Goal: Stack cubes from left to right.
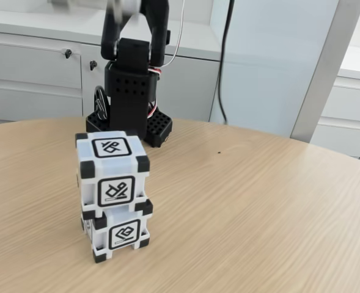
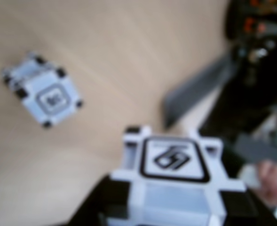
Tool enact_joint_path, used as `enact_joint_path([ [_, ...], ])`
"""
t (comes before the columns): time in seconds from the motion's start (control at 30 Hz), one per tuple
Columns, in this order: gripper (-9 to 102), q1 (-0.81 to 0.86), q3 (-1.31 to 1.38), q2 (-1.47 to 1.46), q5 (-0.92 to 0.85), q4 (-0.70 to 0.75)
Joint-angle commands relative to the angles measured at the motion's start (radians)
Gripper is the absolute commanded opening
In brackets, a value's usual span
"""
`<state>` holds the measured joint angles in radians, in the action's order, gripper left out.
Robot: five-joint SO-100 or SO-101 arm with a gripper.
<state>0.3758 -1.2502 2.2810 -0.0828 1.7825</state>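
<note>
Two white cubes with black corners stand stacked at the left of the round wooden table: the upper cube point(image 1: 112, 171) rests slightly turned on the lower cube point(image 1: 120, 235). From high above, the blurred wrist view shows this stack point(image 2: 46, 96) at the left. A third cube point(image 2: 173, 162) fills the bottom of the wrist view, close to the camera and lifted well off the table. My gripper point(image 2: 169, 209) is shut on it, with dark finger parts at both lower sides. In the fixed view the arm rises out of the top edge.
The black arm base point(image 1: 131, 97) stands at the table's back edge, behind the stack, with a cable point(image 1: 224, 61) hanging beside it. Grey cabinets point(image 1: 33, 73) line the wall. Bare table point(image 1: 259, 213) stretches to the right of the stack.
</note>
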Motion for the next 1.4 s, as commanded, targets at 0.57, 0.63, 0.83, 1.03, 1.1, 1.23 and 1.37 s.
enact_joint_path([
  [0.57,0,0.011,0.054,-0.385,-0.061,0.133],
  [0.63,0,0.011,-0.011,-0.379,-0.069,0.133],
  [0.83,0,0.011,-0.126,-0.362,-0.086,0.133],
  [1.03,0,0.009,-0.14,-0.29,-0.069,0.135],
  [1.1,0,-0.005,-0.14,-0.272,-0.069,0.135],
  [1.23,0,-0.009,-0.141,-0.241,-0.055,0.137],
  [1.37,0,-0.009,-0.141,-0.235,-0.055,0.138],
])
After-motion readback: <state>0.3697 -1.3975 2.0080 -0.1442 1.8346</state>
